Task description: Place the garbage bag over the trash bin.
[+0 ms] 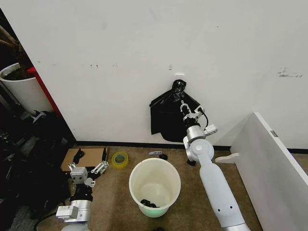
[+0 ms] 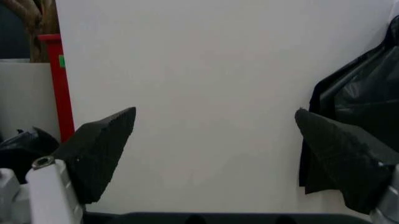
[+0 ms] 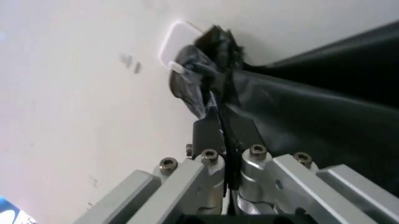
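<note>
While left gripper (image 2: 212, 154) gapes, right gripper (image 3: 225, 133) pinches garbage bag (image 3: 311, 112).

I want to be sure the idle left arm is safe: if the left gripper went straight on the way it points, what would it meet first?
Most likely the white wall: the open left gripper faces it squarely, the black bag hanging off to one side. Depth is unclear.

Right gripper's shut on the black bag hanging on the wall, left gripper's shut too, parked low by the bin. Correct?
Not quite. The left gripper is open: the left wrist view shows its fingers spread wide apart with bare wall between. The right gripper is shut on the black bag hanging on the wall, but the left is raised, not parked low.
</note>
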